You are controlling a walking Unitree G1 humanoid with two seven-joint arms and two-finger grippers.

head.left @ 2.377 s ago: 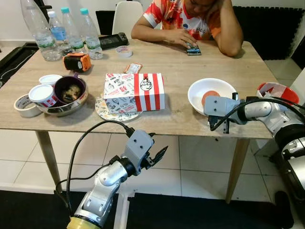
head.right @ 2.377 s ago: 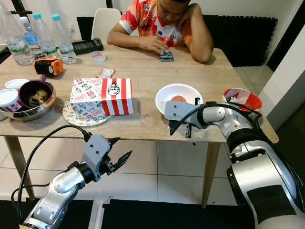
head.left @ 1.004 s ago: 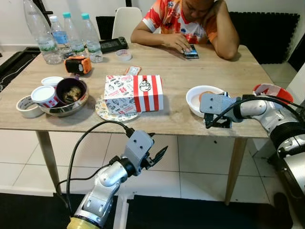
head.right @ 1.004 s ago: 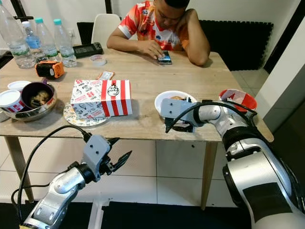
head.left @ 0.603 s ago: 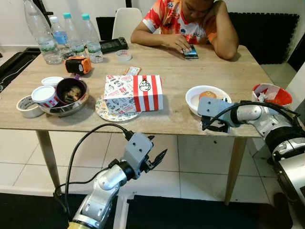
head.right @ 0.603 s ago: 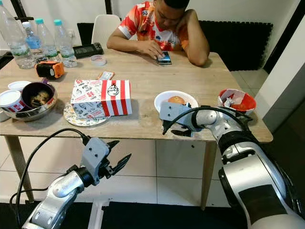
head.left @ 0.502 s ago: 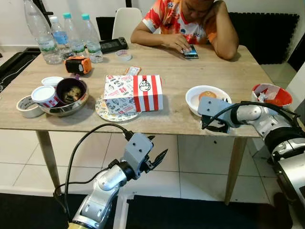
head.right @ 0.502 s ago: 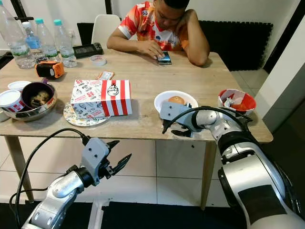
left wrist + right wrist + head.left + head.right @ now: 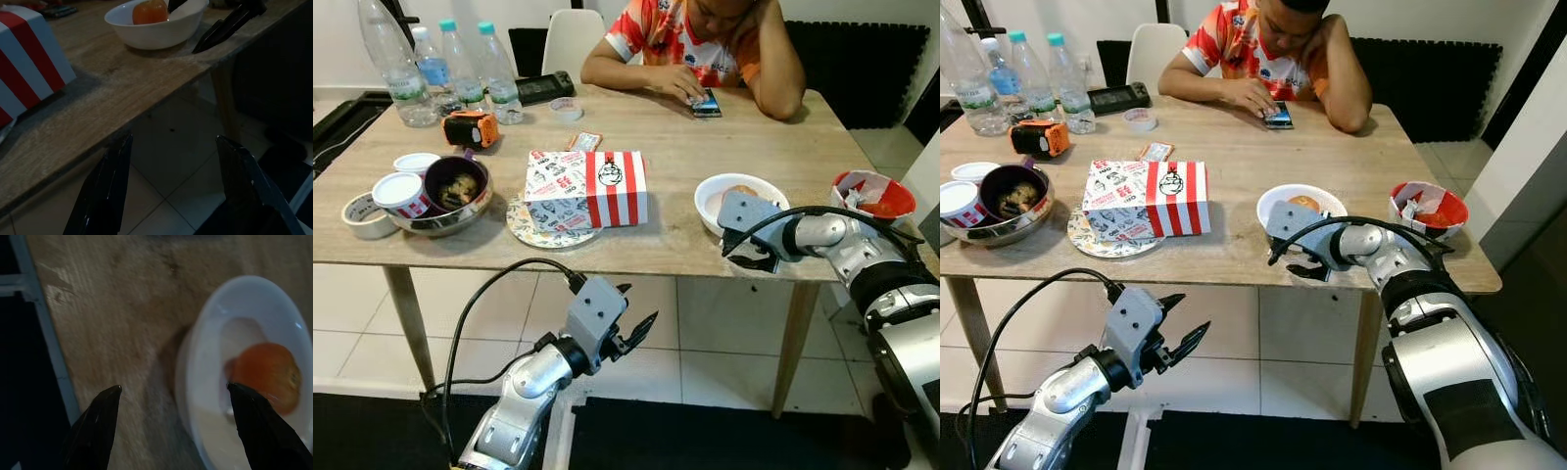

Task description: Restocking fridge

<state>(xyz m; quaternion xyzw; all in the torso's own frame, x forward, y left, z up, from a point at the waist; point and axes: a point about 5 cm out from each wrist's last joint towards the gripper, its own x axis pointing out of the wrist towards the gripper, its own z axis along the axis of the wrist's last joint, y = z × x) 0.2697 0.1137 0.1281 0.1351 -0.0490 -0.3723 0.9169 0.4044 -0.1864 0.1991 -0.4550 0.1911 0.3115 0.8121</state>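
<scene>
Head eyes overlook table point(image 9: 656, 245); wrist cameras close.

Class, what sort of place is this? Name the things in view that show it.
Probably a home dining area: a wooden table on a tiled floor, set with a takeaway food box, water bottles and a white bowl, with a person seated at the far side.

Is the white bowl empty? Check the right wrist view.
No: the white bowl holds an orange fruit, with the right end effector open astride its near rim.
</scene>
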